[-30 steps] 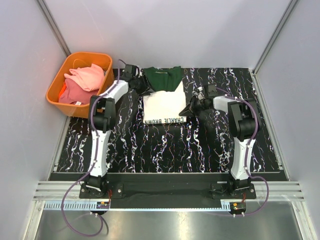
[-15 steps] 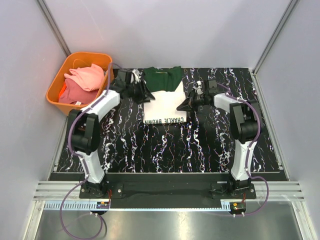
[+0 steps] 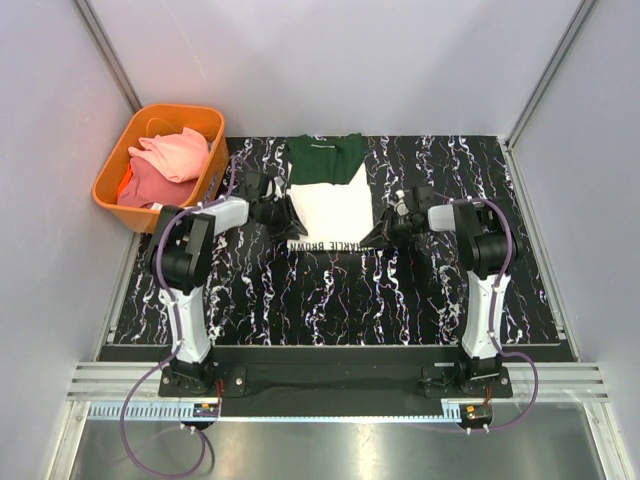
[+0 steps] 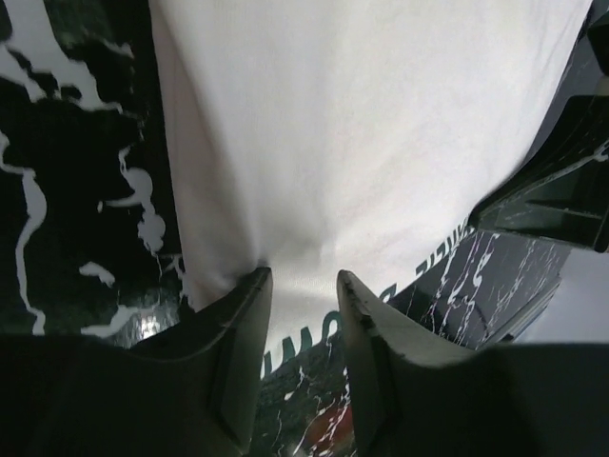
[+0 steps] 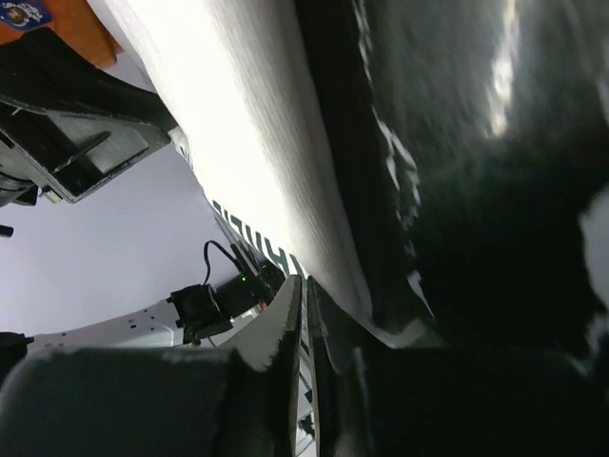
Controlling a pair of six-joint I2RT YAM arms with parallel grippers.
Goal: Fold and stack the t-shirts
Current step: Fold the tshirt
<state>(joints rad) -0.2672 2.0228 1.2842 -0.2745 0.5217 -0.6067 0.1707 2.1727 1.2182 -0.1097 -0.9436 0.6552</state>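
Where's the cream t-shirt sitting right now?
Top view: the cream t-shirt lies flat at the far centre of the table, right of the orange basket, with the left pincer and right pincer at its near corners.

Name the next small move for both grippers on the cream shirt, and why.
Probably smooth the shirt and set both at the near corners, before closing on them. The left gripper is part open over the cream t-shirt near the hem, the right gripper looks shut on the opposite corner, and the cloth lies flat.
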